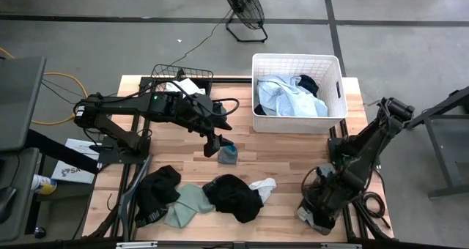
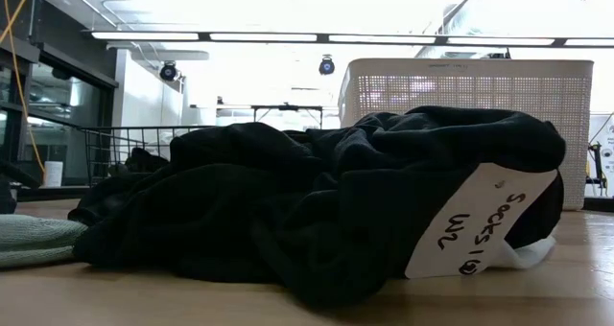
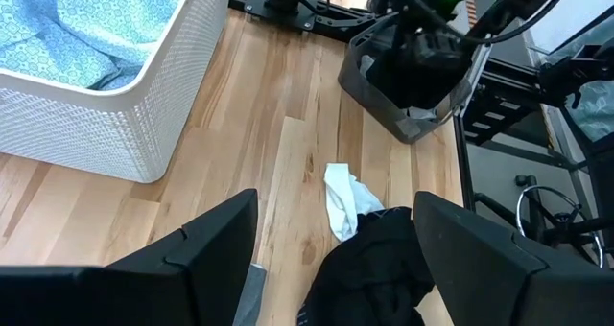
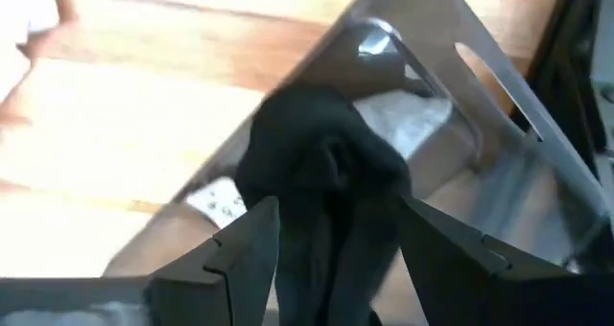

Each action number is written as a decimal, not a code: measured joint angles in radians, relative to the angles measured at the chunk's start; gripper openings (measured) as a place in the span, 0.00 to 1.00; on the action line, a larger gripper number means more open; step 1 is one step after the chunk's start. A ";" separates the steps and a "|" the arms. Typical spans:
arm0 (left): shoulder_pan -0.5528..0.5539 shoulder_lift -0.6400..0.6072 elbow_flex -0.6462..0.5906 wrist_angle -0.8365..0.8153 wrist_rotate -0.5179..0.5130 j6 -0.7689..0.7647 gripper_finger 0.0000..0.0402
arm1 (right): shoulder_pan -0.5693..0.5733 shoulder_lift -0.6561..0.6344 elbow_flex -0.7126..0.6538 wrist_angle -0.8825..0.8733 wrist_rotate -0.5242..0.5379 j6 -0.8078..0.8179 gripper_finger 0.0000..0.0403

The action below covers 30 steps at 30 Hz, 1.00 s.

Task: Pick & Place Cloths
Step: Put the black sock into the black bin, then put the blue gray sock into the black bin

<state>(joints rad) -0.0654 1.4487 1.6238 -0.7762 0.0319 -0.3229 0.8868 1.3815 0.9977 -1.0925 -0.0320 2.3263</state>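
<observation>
The black cloth (image 2: 326, 201) is lying near the worktop's front edge beside other cloths (image 1: 179, 205). The left gripper (image 1: 213, 144) is hovering mid-worktop, jaws apart. The right gripper (image 4: 331, 254), jaws apart, is over a dark cloth (image 4: 321, 168) in the grey bin (image 1: 316, 218); this cloth may be snagging on the fingers.

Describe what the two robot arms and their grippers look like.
Both arms are dark, jointed and angular. The left arm shows a small green light and black cables looping along it; the right arm has cables coiled by its base. The left gripper and the right gripper each have two broad, flat, dark wedge-shaped fingers.
</observation>
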 joint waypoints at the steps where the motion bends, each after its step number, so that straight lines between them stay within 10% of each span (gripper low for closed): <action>1: 0.000 0.000 0.000 0.000 0.000 0.000 0.68 | -0.008 0.000 -0.011 0.004 0.007 0.001 0.50; 21: 0.000 0.000 0.000 -0.001 0.000 -0.023 0.68 | -0.034 0.001 -0.116 -0.039 -0.209 0.036 0.50; 30: 0.000 0.000 0.000 -0.025 -0.022 -0.027 0.68 | 0.002 -0.056 -0.115 0.018 -0.145 0.033 0.50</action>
<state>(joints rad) -0.0654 1.4485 1.6238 -0.8015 0.0094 -0.3496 0.8884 1.3252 0.8825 -1.0750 -0.1769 2.3596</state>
